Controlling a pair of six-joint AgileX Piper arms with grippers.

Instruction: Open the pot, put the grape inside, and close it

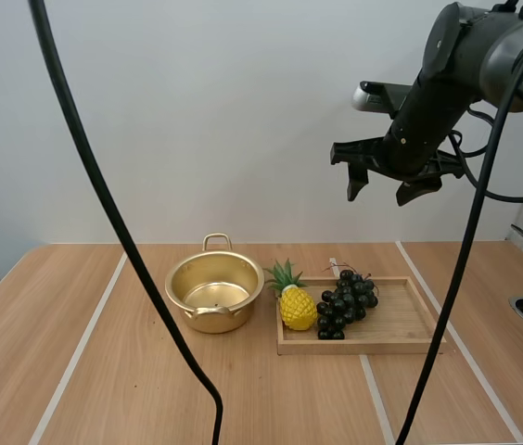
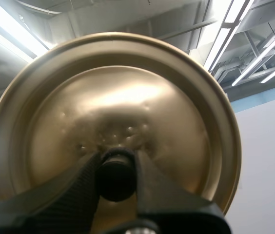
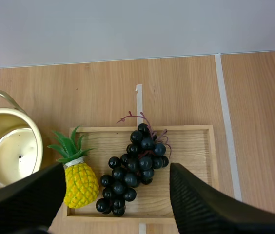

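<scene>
Wooden tabletop (image 1: 76,306) under me carries the gold pot (image 1: 180,287), open and empty. Just beside it sits a wooden tray (image 1: 401,320) with a toy pineapple (image 1: 297,308) and the bunch of dark grapes (image 1: 345,301). My right claw (image 1: 381,195) hangs high over the tray, fingers spread wide, holding nothing. My left claw (image 2: 117,165) pinches the black knob (image 2: 116,183) of the lid (image 2: 127,97). The bunch looks light but lumpy, its round berries likely slick and loosely joined. I'd close across its thick middle rather than the thin stem.
</scene>
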